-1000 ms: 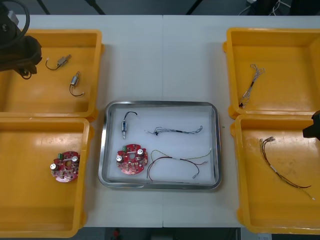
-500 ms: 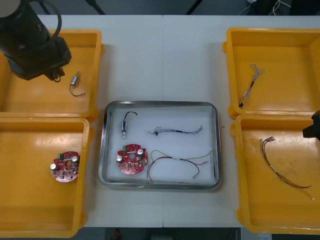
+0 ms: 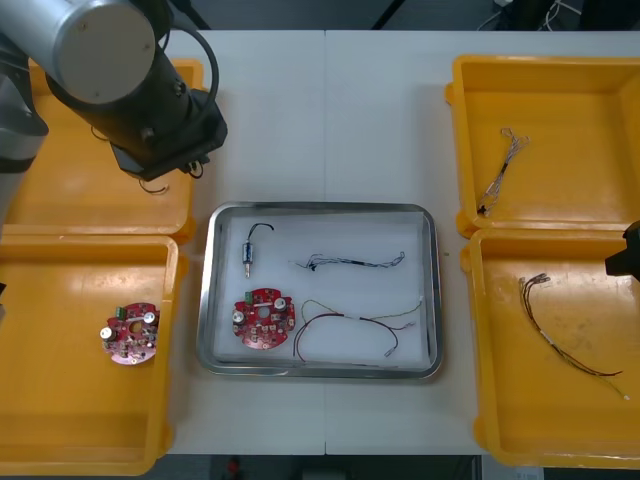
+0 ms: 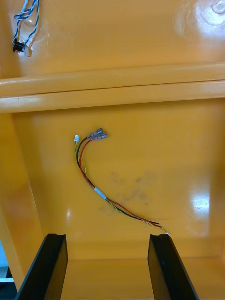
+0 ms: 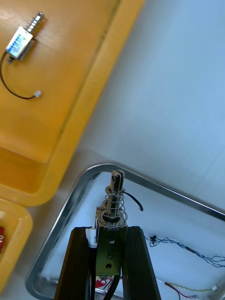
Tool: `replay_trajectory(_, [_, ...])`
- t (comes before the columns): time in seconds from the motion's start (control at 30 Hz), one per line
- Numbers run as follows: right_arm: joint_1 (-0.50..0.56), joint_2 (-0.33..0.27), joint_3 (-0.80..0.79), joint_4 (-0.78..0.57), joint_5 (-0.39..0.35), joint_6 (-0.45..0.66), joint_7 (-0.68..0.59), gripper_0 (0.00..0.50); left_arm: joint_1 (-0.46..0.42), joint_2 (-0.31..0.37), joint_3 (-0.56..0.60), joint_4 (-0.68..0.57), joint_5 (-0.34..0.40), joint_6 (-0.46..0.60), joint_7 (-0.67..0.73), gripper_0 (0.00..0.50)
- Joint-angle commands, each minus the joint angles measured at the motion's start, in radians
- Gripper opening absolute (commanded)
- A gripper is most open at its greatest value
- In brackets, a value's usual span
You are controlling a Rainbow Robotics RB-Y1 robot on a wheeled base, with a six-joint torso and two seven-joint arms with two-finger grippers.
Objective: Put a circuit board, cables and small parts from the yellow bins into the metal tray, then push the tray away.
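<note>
Left gripper (image 5: 110, 230) by metal tray (image 3: 320, 207) grips small metal part (image 5: 114, 199) — base hidden — right gripper (image 4: 107, 236) gapes over yellow bin (image 4: 154, 140).

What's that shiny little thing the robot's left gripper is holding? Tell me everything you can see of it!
It is a small metal part, silvery and shiny. It has a flat body with little holes, a coiled spring wound around a rod, and a rounded tip. The left gripper is shut on its body, with a black finger on each side, so the tip points away from the wrist. Only the fingers touch it. Behind it you see a corner of the metal tray.
</note>
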Motion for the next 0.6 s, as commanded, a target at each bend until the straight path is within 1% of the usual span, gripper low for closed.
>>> replay_trajectory(0.03, [0.007, -0.03, -0.027, -0.022, -0.007, 0.002, 0.014, 0.5, 0.079, -0.069, 0.019, -0.101, -0.057, 0.007, 0.058, 0.0])
replay_trajectory(0.07, [0.007, -0.03, -0.027, -0.022, -0.007, 0.002, 0.014, 0.5, 0.101, -0.087, -0.006, -0.126, -0.094, 0.007, 0.058, 0.0])
replay_trajectory(0.1, [0.007, -0.03, -0.027, -0.022, -0.007, 0.002, 0.014, 0.5, 0.101, -0.087, -0.006, -0.126, -0.094, 0.007, 0.058, 0.0])
replay_trajectory(0.13, [0.007, -0.03, -0.027, -0.022, -0.007, 0.002, 0.014, 0.5, 0.116, -0.102, -0.043, -0.135, -0.135, 0.007, 0.058, 0.0])
replay_trajectory(0.17, [0.007, -0.03, -0.027, -0.022, -0.007, 0.002, 0.014, 0.5, 0.121, -0.109, -0.053, -0.135, -0.149, 0.007, 0.058, 0.0])
replay_trajectory(0.2, [0.007, -0.03, -0.027, -0.022, -0.007, 0.002, 0.014, 0.5, 0.133, -0.127, -0.086, -0.132, -0.192, 0.007, 0.058, 0.0])
replay_trajectory(0.27, [0.007, -0.03, -0.027, -0.022, -0.007, 0.002, 0.014, 0.5, 0.144, -0.144, -0.112, -0.123, -0.229, 0.007, 0.058, 0.0])
replay_trajectory(0.37, [0.007, -0.03, -0.027, -0.022, -0.007, 0.002, 0.014, 0.5, 0.145, -0.155, -0.139, -0.1, -0.246, -0.002, 0.058, 0.0])
replay_trajectory(0.53, [0.007, -0.03, -0.027, -0.022, -0.007, 0.002, 0.014, 0.5, 0.145, -0.179, -0.196, -0.021, -0.278, -0.057, 0.058, 0.0])
replay_trajectory(0.57, [0.007, -0.03, -0.027, -0.022, -0.007, 0.002, 0.014, 0.5, 0.145, -0.179, -0.196, -0.021, -0.278, -0.057, 0.058, 0.0])
replay_trajectory(0.6, [0.007, -0.03, -0.027, -0.022, -0.007, 0.002, 0.014, 0.5, 0.145, -0.19, -0.216, 0.003, -0.29, -0.08, 0.058, 0.0])
